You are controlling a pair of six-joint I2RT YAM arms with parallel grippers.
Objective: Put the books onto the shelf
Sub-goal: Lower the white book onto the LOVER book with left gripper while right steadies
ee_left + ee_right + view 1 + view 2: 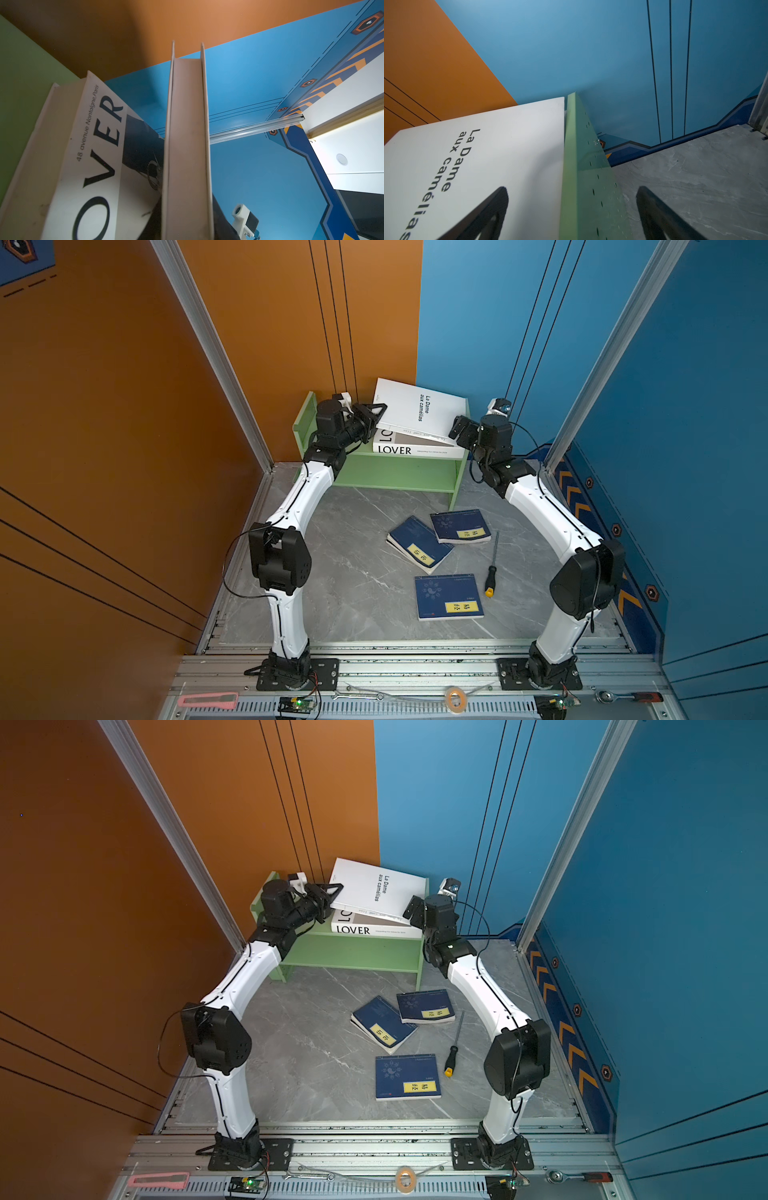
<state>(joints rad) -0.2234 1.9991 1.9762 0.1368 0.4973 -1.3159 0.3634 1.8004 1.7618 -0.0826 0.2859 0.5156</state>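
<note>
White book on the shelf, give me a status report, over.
Left gripper at white book edge, grip unclear. Right gripper open, astride shelf side. Book lies tilted on LOVER book. Three blue books, screwdriver on table.

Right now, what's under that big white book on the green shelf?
Under the tilted white book lies the LOVER book, flat on the green shelf. Its spine and part of its front cover show; the rest is covered.

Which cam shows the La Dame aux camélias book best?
Both top views: the tilted La Dame book shows nearly whole, resting on the LOVER book. Right wrist: part of its cover and title; left wrist: an edge-on page block, likely it.
</note>
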